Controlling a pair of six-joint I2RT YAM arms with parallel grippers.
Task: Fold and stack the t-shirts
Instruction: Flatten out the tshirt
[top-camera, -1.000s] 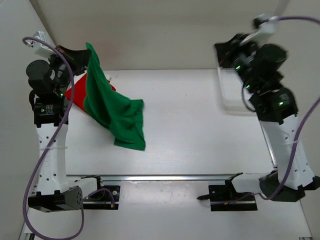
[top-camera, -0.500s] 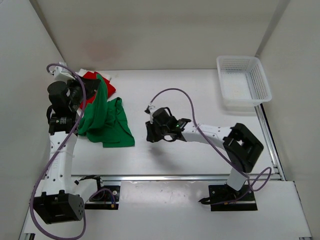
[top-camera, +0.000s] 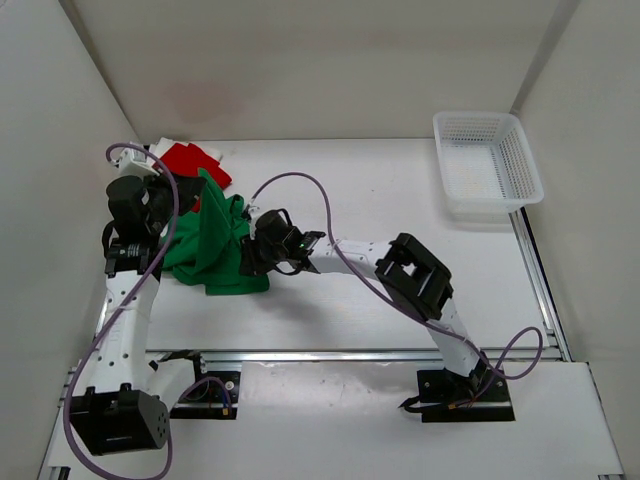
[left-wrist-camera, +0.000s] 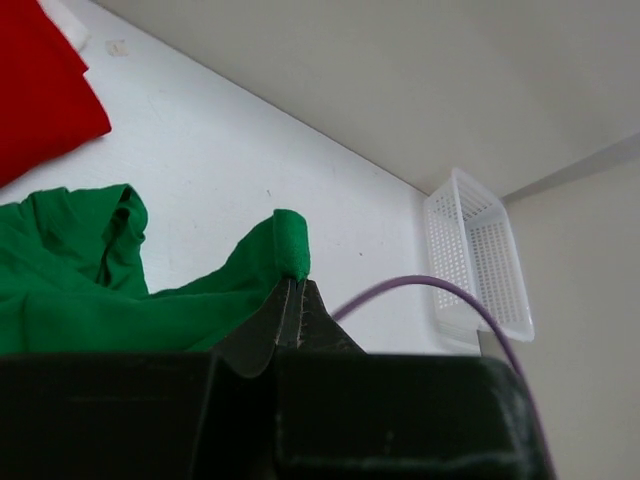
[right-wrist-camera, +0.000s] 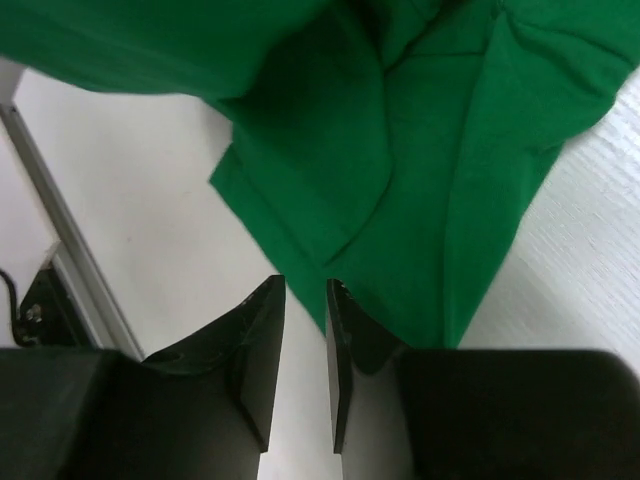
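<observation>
The green t-shirt (top-camera: 215, 255) lies rumpled on the left part of the table (top-camera: 380, 190). One fold is lifted up off the heap while the rest is spread loosely with a flap toward the near edge. My left gripper (left-wrist-camera: 297, 295) is clamped on that raised fold: in the left wrist view my two fingers press flat together with a thin ridge of green cloth pinched between their tips. My right arm reaches across the table from the right. My right gripper (right-wrist-camera: 303, 290) hangs low over the near right edge of the green t-shirt with its jaws a little apart. A narrow strip of bare table shows between them, and the cloth's edge is just beyond the tips; I grip nothing there. Behind the green one, toward the far left corner, the red t-shirt (top-camera: 195, 160) lies flat, just beside the green cloth. A small part of the white t-shirt (top-camera: 162, 148) shows at its far side. The white lattice basket (top-camera: 477, 116) stands at the far right corner, well apart from all three shirts.
</observation>
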